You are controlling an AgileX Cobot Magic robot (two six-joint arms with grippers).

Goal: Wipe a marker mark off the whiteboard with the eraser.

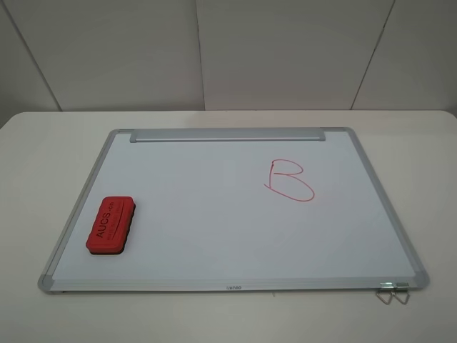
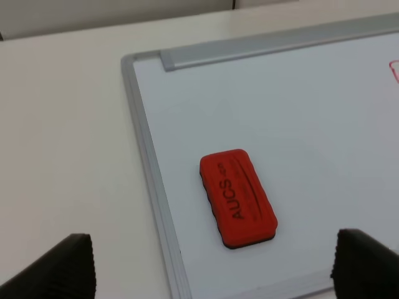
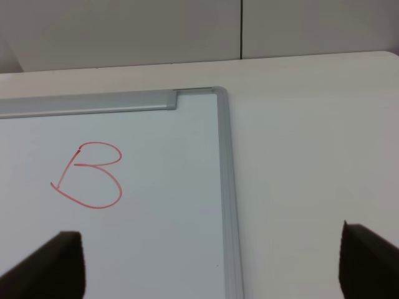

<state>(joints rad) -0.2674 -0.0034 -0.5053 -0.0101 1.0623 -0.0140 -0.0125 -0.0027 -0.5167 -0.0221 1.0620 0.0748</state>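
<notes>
The eraser [image 1: 111,225] lies on the whiteboard [image 1: 214,236], apparently ungripped.

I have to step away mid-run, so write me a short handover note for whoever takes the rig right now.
Left gripper: jaws wide open, empty, held high and back from the board.
Right gripper: jaws open, empty, also held high and back from the board.
The eraser lies flat on the whiteboard, near its left frame, lettering up.
Only the B shows on the board; no letter A is visible in any view.
Done: nothing yet; the red B is still on the board.
Left: pick up the eraser and wipe off the red B.
</notes>
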